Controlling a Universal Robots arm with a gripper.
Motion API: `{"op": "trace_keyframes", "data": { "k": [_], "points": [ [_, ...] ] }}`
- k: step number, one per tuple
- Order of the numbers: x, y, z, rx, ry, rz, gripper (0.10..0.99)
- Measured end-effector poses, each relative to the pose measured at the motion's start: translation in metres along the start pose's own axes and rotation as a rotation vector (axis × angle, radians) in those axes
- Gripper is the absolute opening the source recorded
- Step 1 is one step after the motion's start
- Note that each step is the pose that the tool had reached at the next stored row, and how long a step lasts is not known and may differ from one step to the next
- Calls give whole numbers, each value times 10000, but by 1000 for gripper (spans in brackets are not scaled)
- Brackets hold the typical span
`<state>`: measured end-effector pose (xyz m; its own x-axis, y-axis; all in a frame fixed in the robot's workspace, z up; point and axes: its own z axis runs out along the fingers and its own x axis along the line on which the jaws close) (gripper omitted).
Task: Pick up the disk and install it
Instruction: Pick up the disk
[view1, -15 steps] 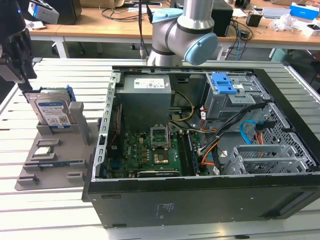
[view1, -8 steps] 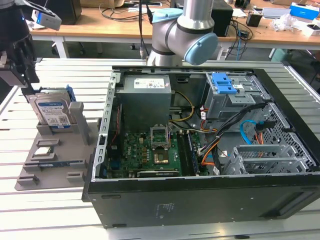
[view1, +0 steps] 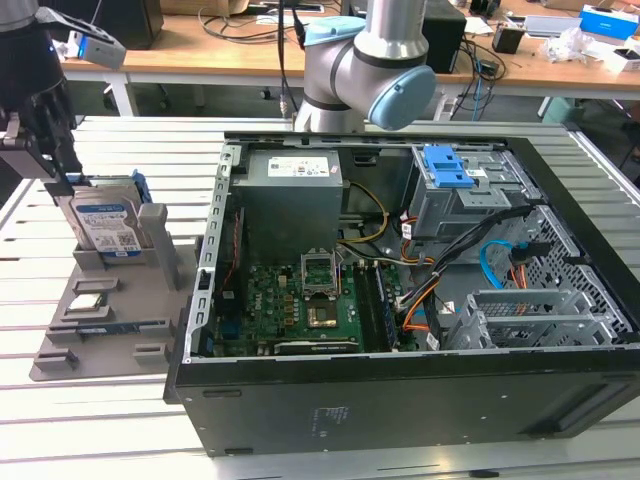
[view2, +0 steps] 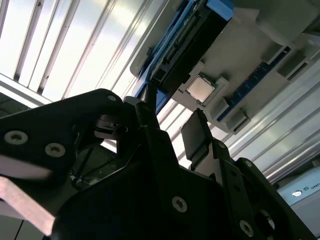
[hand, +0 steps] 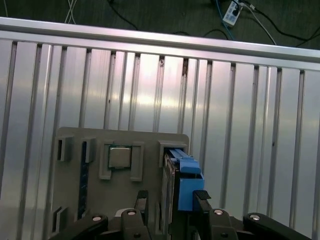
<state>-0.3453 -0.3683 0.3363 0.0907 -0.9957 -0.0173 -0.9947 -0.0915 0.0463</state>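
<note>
Jaws hung spread and empty just above the disk (view1: 105, 225), lined up one to either side of it, while it stood on edge in a slot of the grey holder (view1: 150, 300) on the table (view1: 100, 440), likely upright so its flat faces could be pinched.

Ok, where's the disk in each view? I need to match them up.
Exterior view: disk upright in the grey holder, at the exterior view's left.
First wrist view: disk edge-on beside the chip.
Second wrist view: disk's dark edge beside the chip.
Shared landmark: the square chip.
</note>
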Motion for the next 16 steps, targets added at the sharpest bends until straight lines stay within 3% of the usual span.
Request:
{"op": "trace_keyframes", "data": {
  "k": [11, 16],
  "points": [
    [2, -8, 81, -12, 5, -1, 482],
    [-2, -16, 84, -49, 28, 0, 482]
  ]
}}
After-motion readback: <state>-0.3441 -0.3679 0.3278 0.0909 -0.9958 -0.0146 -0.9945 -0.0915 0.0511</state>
